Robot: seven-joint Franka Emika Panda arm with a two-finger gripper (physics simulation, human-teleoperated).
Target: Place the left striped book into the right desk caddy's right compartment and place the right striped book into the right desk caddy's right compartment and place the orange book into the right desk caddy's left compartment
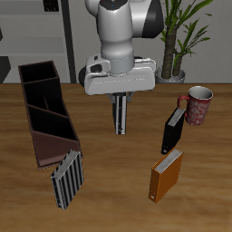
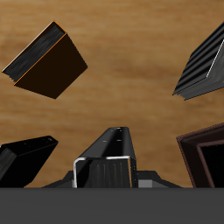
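Between the fingers (image 1: 120,132), striped book (image 1: 120,116) hanging upright, long axis vertical

Right desk caddy (image 1: 47,113): dark maroon-brown outside, black inside. Striped book (image 1: 67,178) near table's front edge: black and grey vertical stripes. Second striped book (image 1: 120,115), in the gripper (image 1: 120,132): same striping, pale page edge. Orange book (image 1: 167,175): plain orange cover, white page edges. Black book (image 1: 172,130): plain black. Mug (image 1: 197,105): red-and-white pattern. Table (image 1: 109,199): brown wood grain. Gripper body white.
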